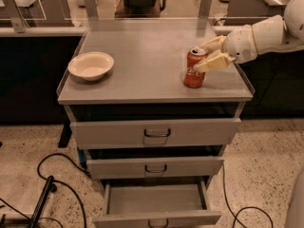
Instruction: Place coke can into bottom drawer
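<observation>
The coke can (194, 72), red-orange with a silver top, stands upright on the grey cabinet top (142, 56) near its front right. My gripper (200, 56) reaches in from the right. It is partly open, with one cream finger (211, 44) behind the can's top and the other (213, 61) in front of it, straddling the can's upper part. The bottom drawer (156, 201) is pulled out and holds nothing I can see.
A cream bowl (91, 65) sits on the left of the cabinet top. The middle drawer (154, 166) and top drawer (156, 133) are shut. Black cables (61, 184) lie on the speckled floor to the left. A glass panel (142, 4) stands behind the cabinet.
</observation>
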Available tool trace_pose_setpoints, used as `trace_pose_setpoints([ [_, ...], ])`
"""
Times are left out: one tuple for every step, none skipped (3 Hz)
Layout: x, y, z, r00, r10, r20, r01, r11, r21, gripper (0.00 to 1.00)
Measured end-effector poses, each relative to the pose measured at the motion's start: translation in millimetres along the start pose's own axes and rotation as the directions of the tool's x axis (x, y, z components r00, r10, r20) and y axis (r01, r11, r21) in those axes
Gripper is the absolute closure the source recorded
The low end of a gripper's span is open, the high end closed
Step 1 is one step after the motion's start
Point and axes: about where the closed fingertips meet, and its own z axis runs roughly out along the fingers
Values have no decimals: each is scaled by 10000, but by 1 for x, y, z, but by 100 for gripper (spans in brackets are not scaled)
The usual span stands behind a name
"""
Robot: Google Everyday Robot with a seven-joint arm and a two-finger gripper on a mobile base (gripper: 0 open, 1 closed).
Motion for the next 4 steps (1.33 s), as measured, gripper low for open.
trace_pose_setpoints([
  [0, 0, 0, 10000, 0, 0, 0, 10000, 0, 88],
  [0, 0, 0, 10000, 0, 0, 0, 10000, -1, 100],
  [1, 3, 3, 10000, 14, 3, -14, 10000, -53, 100],
  [-12, 19, -25, 9985, -502, 238, 484, 9963, 707, 100],
])
